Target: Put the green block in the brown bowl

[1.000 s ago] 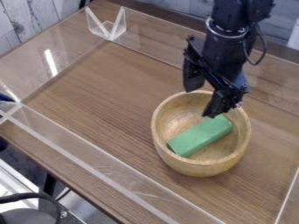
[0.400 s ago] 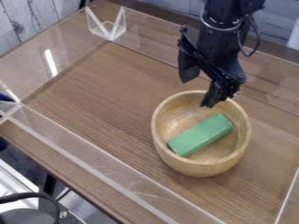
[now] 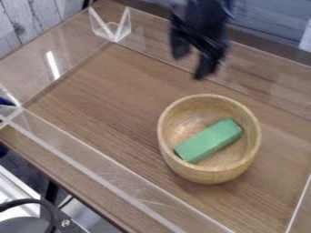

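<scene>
A wood-grain tabletop (image 3: 97, 100) is seen, fenced by low clear acrylic walls (image 3: 73, 159), with a small clear bracket (image 3: 111, 25) standing at the far edge and pale planking behind. The brown bowl (image 3: 170, 146) sits on the near right part of the surface. The green block (image 3: 208, 141) is found lying inside it, flat on the bowl's floor and angled, one end raised slightly against the inner wall. The gripper (image 3: 197, 56) is blurred, placed above the table beyond the bowl's far rim, clear of both bowl and block; its dark fingers are pointed down, and the jaws are judged to be spread wide with nothing between them. The task is judged complete as things lie. The block is expected to be light, rigid and matte, unlikely to slip or deform; were it to be lifted, its two long sides across the narrow width would be the natural hold, near mid-length. The bowl is judged stiff and stable, heavier than the block.
</scene>
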`<state>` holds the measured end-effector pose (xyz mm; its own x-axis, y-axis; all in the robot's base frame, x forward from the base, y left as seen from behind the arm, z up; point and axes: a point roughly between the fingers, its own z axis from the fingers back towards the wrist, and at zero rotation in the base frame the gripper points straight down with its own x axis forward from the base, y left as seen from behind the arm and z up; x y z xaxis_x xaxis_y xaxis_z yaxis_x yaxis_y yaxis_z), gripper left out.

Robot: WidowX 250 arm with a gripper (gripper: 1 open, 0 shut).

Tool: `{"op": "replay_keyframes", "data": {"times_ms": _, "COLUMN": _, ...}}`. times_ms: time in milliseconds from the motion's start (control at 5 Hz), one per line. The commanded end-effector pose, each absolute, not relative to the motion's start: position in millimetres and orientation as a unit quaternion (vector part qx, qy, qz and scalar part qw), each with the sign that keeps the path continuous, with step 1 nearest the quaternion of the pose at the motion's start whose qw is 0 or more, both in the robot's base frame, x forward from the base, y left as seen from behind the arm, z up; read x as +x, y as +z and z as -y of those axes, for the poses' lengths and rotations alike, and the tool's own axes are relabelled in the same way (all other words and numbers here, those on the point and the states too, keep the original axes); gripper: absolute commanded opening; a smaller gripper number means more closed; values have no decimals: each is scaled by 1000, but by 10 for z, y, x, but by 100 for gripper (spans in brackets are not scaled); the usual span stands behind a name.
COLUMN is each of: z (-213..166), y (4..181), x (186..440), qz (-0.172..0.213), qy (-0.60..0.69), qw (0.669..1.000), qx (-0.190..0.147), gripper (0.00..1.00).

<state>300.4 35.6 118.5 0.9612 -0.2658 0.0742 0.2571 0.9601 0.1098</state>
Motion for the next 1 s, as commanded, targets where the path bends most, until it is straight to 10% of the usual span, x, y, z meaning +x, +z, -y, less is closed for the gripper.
{"op": "replay_keyframes", "data": {"times_ms": 0, "z": -731, "y": 1449, "x": 3008, "qz": 73, "qy": -64, "qw": 993, "qx": 69, "gripper": 100}}
{"op": "replay_keyframes", "data": {"times_ms": 200, "z": -1076, "y": 1474, "x": 2945, "qz": 75, "qy": 15, "qw": 994, "qx": 77, "gripper": 100}}
{"op": "replay_keyframes", "data": {"times_ms": 400, "z": -1270, "y": 1453, "x": 2893, "qz": 74, "qy": 52, "qw": 993, "qx": 80, "gripper": 0}}
{"op": "replay_keyframes", "data": {"times_ms": 600, "z": -1178, "y": 1359, "x": 2915, "qz": 78, "qy": 51, "qw": 992, "qx": 81, "gripper": 100}}
{"op": "replay_keyframes", "data": {"times_ms": 800, "z": -978, "y": 1299, "x": 2923, "qz": 83, "qy": 43, "qw": 993, "qx": 78, "gripper": 100}}
